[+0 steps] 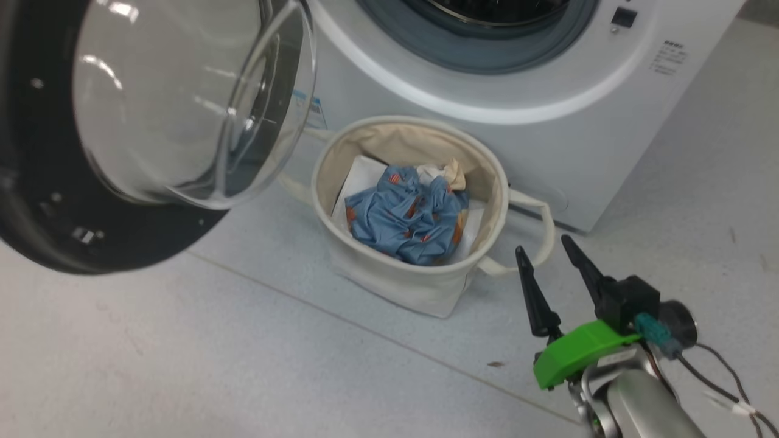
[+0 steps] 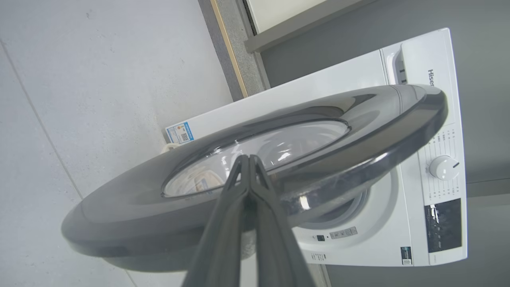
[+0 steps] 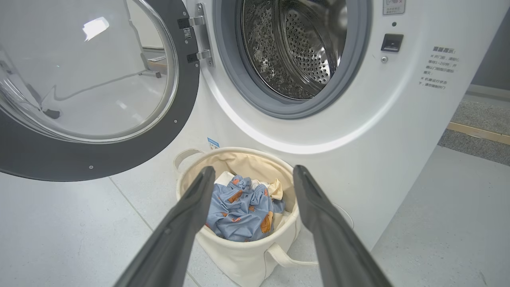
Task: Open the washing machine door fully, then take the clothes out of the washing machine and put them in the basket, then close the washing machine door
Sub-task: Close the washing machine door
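The washing machine door (image 1: 36, 201) hangs swung open at the left, its black rim around a clear glass bowl. The white washing machine (image 1: 487, 103) stands behind, and its steel drum (image 3: 295, 52) looks bare inside. In front of it sits the cream basket (image 1: 395, 286), holding the blue clothes (image 1: 408, 219) with orange motifs and a cream piece (image 1: 453, 173). My right gripper (image 1: 543, 244) is open and holds nothing, just right of the basket; in the right wrist view it (image 3: 254, 169) frames the clothes (image 3: 239, 211). My left gripper (image 2: 249, 157) is shut, tips at the door's outer face (image 2: 358, 131); I cannot tell whether they touch.
Pale grey floor tiles (image 1: 182, 365) spread around the basket to the left and front. A basket handle loop (image 1: 535, 213) sticks out toward my right gripper. A raised strip with a wooden edge (image 3: 478, 131) runs right of the machine. Loose cables (image 1: 724, 377) trail from my right wrist.
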### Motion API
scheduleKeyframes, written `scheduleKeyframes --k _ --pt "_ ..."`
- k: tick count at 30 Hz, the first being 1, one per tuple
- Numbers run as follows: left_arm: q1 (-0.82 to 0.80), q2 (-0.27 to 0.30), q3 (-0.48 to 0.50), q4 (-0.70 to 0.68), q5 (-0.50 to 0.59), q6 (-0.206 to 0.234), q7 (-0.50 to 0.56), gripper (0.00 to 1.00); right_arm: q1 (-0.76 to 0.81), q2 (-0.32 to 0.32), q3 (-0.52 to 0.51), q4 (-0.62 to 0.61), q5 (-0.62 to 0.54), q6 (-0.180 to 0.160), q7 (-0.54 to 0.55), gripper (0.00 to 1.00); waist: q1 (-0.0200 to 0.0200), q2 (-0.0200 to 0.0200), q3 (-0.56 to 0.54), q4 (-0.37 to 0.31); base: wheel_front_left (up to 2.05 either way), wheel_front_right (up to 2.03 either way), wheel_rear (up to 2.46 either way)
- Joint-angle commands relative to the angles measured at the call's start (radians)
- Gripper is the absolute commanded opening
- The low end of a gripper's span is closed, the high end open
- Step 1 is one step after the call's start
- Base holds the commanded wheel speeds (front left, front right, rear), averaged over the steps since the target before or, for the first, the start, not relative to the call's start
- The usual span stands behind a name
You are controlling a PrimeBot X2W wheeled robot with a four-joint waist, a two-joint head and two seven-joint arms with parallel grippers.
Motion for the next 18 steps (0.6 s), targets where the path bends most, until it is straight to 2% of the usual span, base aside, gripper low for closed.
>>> scheduleKeyframes --k 1,9,14,18 --pt "-0.005 0.037 0.018 -0.063 -0.018 -0.007 0.033 0.0 0.011 0.016 0.021 -0.019 0.009 0.001 -0.019 1.0 -0.0001 0.0 -0.022 -0.01 0.0 0.0 0.0" --pt "0.091 -0.041 -0.022 -0.251 -0.033 -0.007 0.084 0.0 0.029 0.034 0.018 0.025 0.023 0.001 -0.047 1.0 -0.0001 0.0 -0.073 -0.027 0.0 0.0 0.0" --pt "0.17 -0.126 -0.069 -0.403 -0.037 -0.005 0.098 0.0 0.035 0.044 0.021 0.046 0.034 0.001 -0.062 1.0 -0.0001 0.0 -0.098 -0.042 0.0 0.0 0.0" --pt "0.2 -0.221 -0.128 -0.516 -0.031 0.008 0.088 0.0 0.046 0.047 0.012 0.062 0.038 0.001 -0.07 1.0 -0.0001 0.0 -0.114 -0.043 0.0 0.0 0.0"
